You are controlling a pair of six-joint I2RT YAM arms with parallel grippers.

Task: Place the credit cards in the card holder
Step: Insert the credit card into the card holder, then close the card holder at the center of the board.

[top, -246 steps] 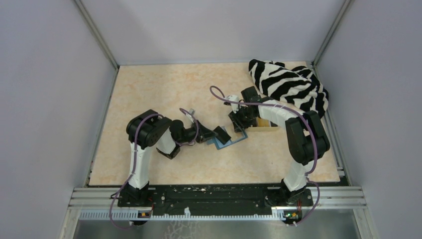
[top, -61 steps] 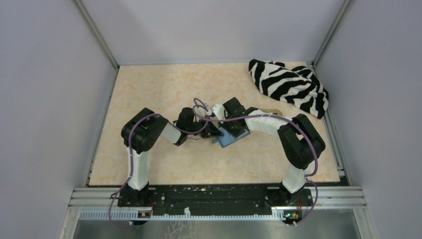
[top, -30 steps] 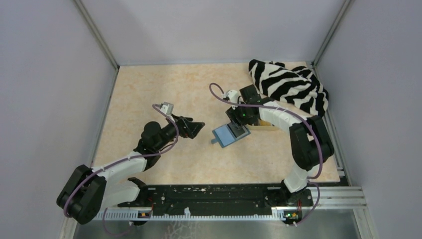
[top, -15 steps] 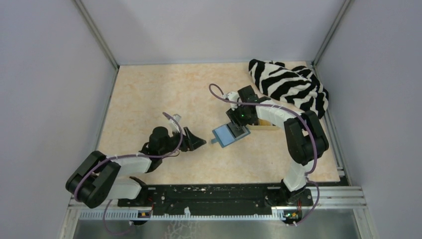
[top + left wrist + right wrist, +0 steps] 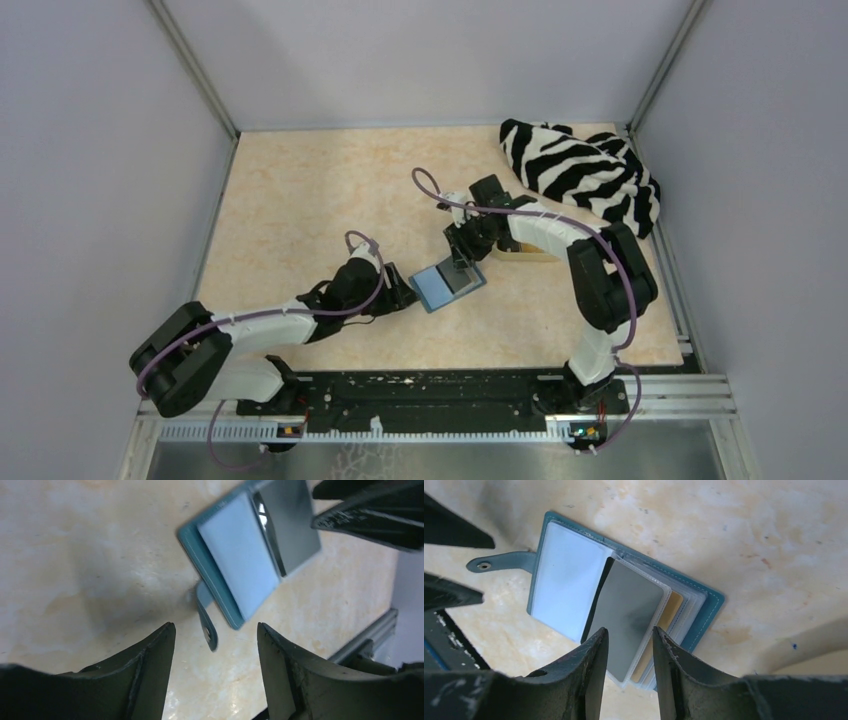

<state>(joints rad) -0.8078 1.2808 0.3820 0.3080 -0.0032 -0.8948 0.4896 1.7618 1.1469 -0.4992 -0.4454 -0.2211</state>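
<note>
The teal card holder lies open on the table, its snap strap pointing at my left gripper. A grey-black credit card sits in a clear sleeve, and an orange-gold card shows underneath. The pale blue page is folded out to the left. My left gripper is open, low over the table, with the strap just ahead of its tips. My right gripper hovers over the dark card's far edge, jaws narrowly open, and I see nothing between them.
A zebra-striped cloth is heaped at the back right. A tan tray sits just right of the holder, mostly under my right arm; its rim shows in the right wrist view. Metal rails run along the near edge.
My left arm has stretched low across the table to the holder's strap side, jaws narrowing. My right gripper is still over the holder, jaws still part open. The holder has shifted slightly nearer.
</note>
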